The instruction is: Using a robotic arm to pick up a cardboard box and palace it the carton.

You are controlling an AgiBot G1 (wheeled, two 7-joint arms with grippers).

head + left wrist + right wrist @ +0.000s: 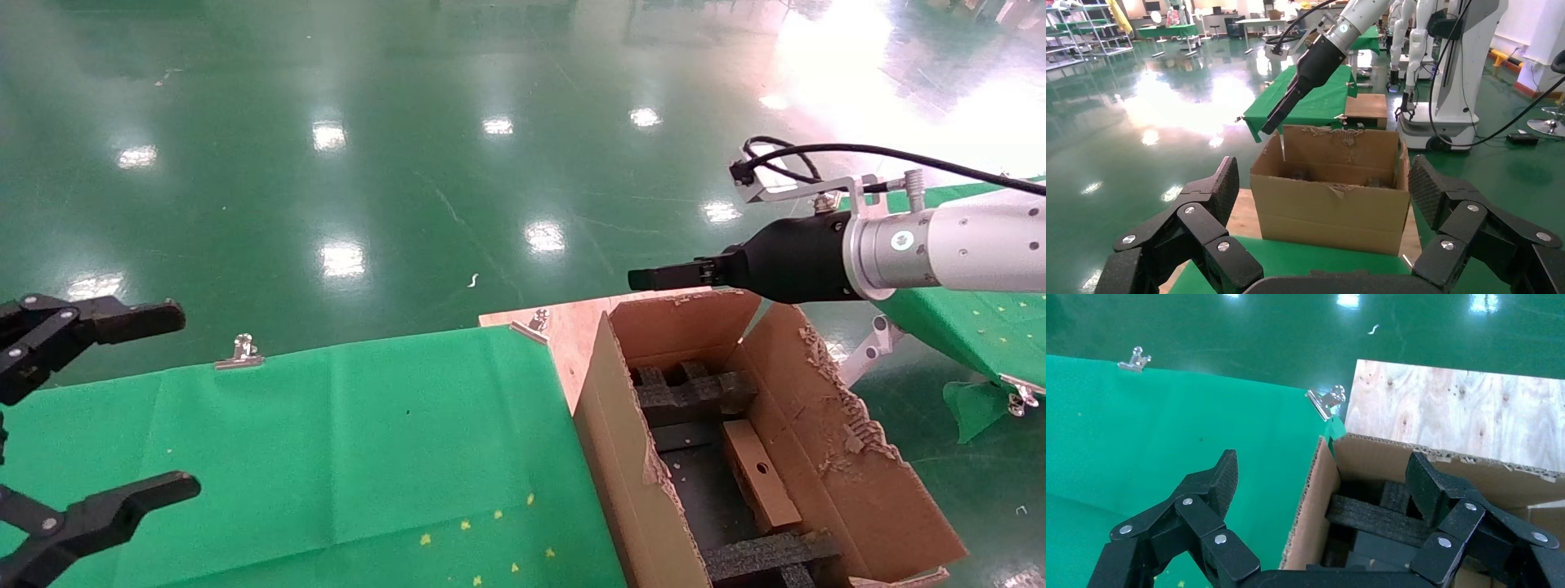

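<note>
The carton [825,465] stands open at the right end of the desk [327,441], on bare plywood beside the green cloth [368,408], its flaps ragged. The cardboard box [760,474] lies inside it, on the dark floor between black foam inserts [695,392], its round hole facing up. The right pincer [654,278] hangs above the carton's far edge, empty, with fingers [1214,481] spread apart. The left pincer [122,400] sits at the desk's left edge, likewise spread and empty. Metal clips [239,351] hold the cloth along the far edge.
</note>
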